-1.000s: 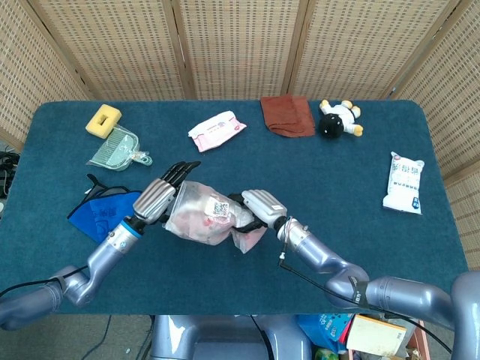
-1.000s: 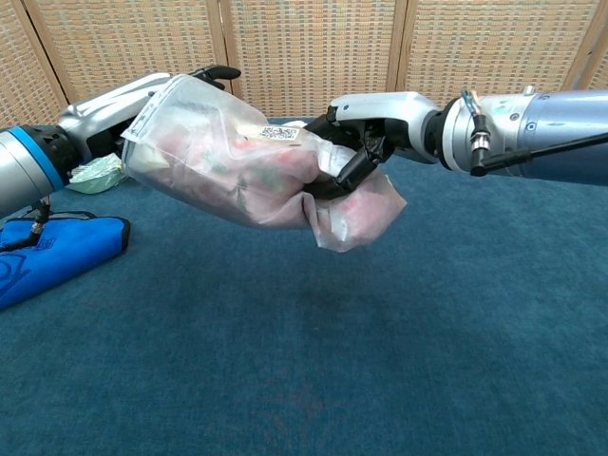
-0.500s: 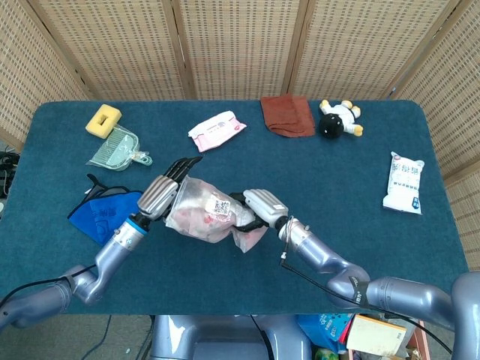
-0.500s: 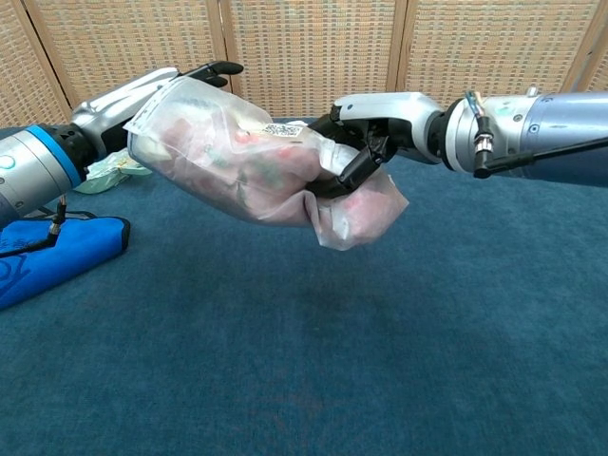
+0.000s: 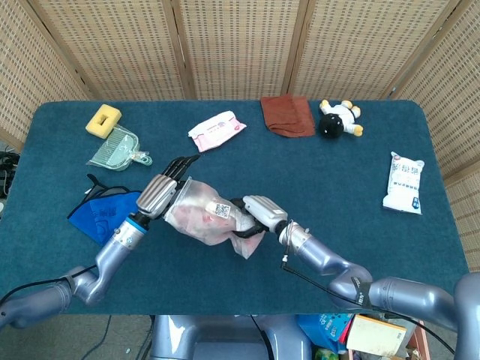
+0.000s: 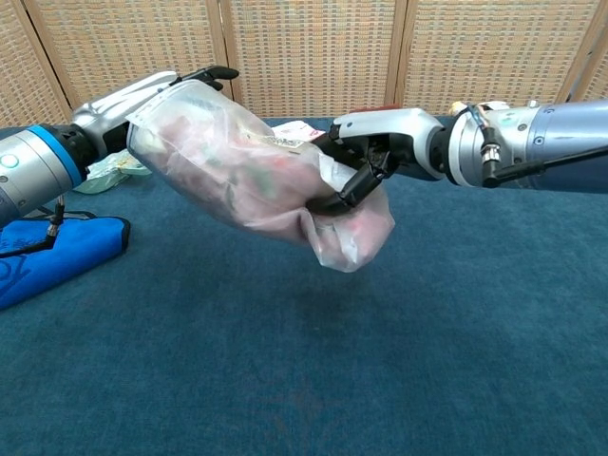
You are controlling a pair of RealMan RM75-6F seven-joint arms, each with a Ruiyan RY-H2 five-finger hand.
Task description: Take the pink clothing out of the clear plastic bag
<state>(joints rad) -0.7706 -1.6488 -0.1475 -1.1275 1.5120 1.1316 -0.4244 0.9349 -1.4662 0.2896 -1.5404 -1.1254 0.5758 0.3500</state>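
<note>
Pink clothing [image 6: 249,180] blurred inside clear plastic bag [image 6: 334,234]

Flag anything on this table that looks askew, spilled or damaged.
Nothing looks spilled or damaged. The toy cow lies tipped on its side at the far edge. The clear plastic bag is bunched and stretched between both robot hands, left and right, above the table, the clothing bundled inside.

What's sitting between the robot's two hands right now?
The clear plastic bag with the pink clothing inside, held off the table by the left hand and right hand; clearest in the chest view.
</note>
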